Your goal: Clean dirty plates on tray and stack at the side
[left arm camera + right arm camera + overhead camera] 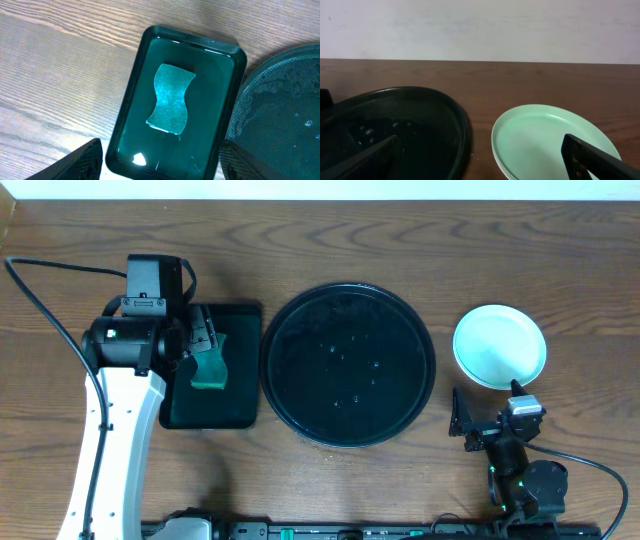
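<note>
The round black tray [347, 300] sits mid-table, holding only water droplets; its rim [462, 125] also shows in the right wrist view. To its right, plates are stacked [500, 346], the top one pale mint-green with no smear [545, 140]. My right gripper [488, 404] hovers open just in front of the stack, its fingers [592, 160] apart and empty. My left gripper [203, 343] hangs open over the rectangular black tray [240, 395]; between its fingertips [86, 161] nothing is held.
A teal sponge [171, 99] lies loose in the rectangular tray [226, 55], left of the round tray. The left arm's white link [110, 450] runs along the table's left side. A cable [590, 465] trails at front right.
</note>
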Action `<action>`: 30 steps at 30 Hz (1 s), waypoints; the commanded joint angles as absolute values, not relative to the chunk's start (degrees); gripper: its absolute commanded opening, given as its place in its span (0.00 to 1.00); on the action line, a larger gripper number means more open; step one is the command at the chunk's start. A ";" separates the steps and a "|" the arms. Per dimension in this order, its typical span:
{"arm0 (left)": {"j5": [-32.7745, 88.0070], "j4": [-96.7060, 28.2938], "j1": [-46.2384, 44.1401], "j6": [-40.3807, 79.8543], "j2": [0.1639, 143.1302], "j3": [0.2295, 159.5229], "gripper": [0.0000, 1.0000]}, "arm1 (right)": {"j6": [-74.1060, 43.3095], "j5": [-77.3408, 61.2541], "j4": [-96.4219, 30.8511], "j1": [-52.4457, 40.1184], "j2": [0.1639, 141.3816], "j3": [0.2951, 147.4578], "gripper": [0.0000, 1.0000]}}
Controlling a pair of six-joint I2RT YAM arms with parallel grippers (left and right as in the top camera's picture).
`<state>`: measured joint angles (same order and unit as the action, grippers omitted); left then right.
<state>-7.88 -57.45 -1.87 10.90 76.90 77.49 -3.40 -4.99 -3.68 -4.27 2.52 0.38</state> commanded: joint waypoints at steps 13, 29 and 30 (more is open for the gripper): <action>-8.86 -57.34 -1.63 9.37 74.96 77.58 0.75 | -2.70 -5.82 -3.86 -3.84 2.66 0.32 0.99; 2.20 -14.22 3.49 1.04 33.58 34.11 0.75 | -2.70 -5.82 -3.88 -3.84 2.66 0.32 0.99; 2.17 -11.38 3.49 1.02 30.74 30.63 0.75 | -2.70 -5.82 -3.88 -3.84 2.66 0.32 0.99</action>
<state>-0.99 -16.67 2.87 3.11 38.81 40.93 -3.38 -5.43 -3.70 -4.27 2.66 0.38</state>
